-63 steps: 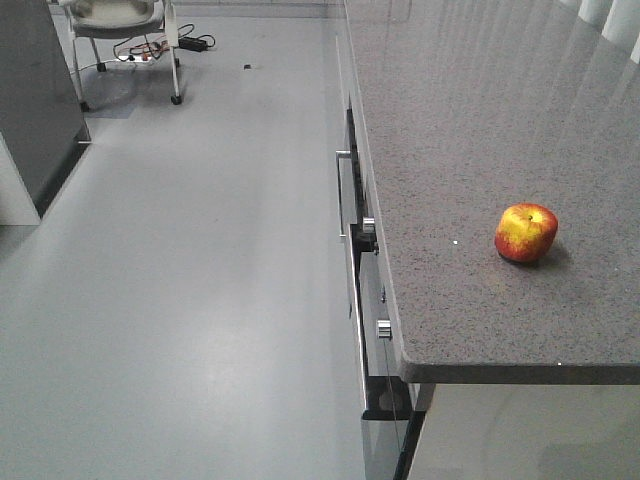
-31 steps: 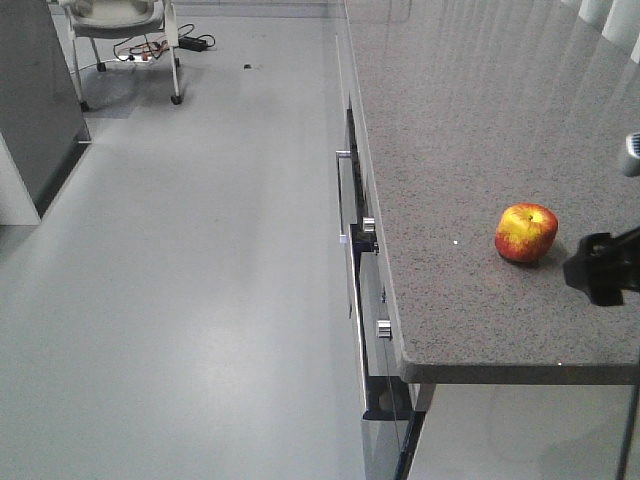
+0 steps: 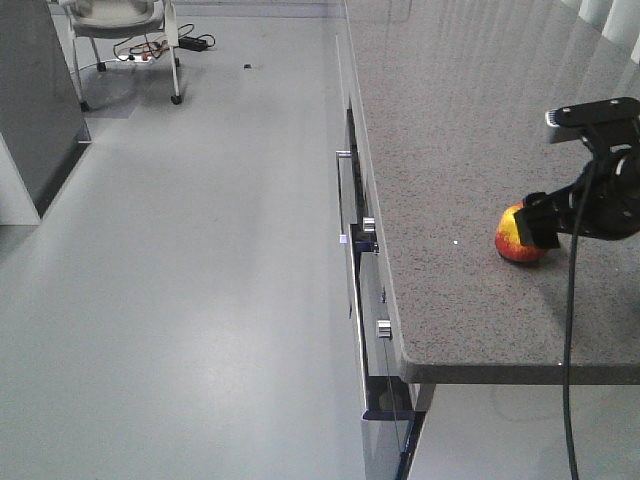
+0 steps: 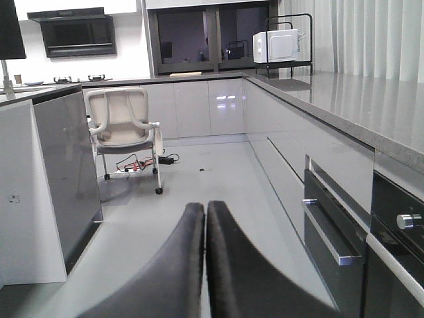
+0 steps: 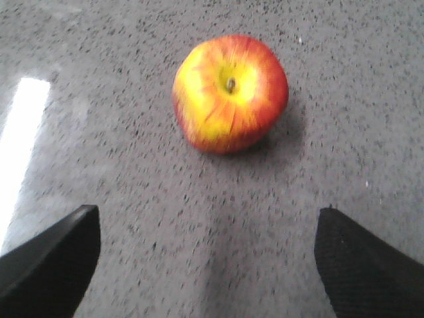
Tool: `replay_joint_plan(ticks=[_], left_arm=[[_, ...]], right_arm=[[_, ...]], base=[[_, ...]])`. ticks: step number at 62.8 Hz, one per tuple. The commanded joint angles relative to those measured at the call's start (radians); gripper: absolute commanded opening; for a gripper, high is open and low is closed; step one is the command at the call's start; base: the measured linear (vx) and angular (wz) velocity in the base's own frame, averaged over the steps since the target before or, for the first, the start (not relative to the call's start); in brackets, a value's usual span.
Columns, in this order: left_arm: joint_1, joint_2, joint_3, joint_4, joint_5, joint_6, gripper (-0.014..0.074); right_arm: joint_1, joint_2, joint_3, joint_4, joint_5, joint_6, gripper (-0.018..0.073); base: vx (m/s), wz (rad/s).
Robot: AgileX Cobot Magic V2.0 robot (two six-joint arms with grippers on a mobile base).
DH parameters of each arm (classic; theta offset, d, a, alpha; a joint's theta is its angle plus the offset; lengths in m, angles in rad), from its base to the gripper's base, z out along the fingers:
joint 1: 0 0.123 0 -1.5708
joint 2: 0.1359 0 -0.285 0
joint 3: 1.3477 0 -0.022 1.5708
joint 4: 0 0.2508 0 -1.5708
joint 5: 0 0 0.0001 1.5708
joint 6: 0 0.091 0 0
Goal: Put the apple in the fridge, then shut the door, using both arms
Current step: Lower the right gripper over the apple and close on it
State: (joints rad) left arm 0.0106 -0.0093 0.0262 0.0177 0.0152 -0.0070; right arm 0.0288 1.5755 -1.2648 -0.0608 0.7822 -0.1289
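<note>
apple standing free on counter, open surface up to wide-spread jaws

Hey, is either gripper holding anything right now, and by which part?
Nothing is held. The right gripper hangs with jaws spread wide, the apple lying untouched on the counter ahead of them. The left gripper is shut on nothing.

Legible text, labels, brands, numbers, signs: none on counter, oven front, microwave, apple.
</note>
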Motion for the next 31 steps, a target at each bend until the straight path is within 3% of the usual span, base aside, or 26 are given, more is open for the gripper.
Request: replay_joint_plan(ticks=[1, 31], left_arm=[[0.001, 0.021, 0.021, -0.002, -0.068, -0.010, -0.0006], [0.001, 0.021, 0.021, -0.002, -0.068, -0.010, -0.0006]], right_arm=[[-0.007, 0.025, -0.085, -0.029, -0.049, -0.003, 0.0629], [-0.008, 0.276, -0.306, -0.089, -0.047, -0.007, 0.0616]], base=[[0.00, 0.00], [0.00, 0.00]])
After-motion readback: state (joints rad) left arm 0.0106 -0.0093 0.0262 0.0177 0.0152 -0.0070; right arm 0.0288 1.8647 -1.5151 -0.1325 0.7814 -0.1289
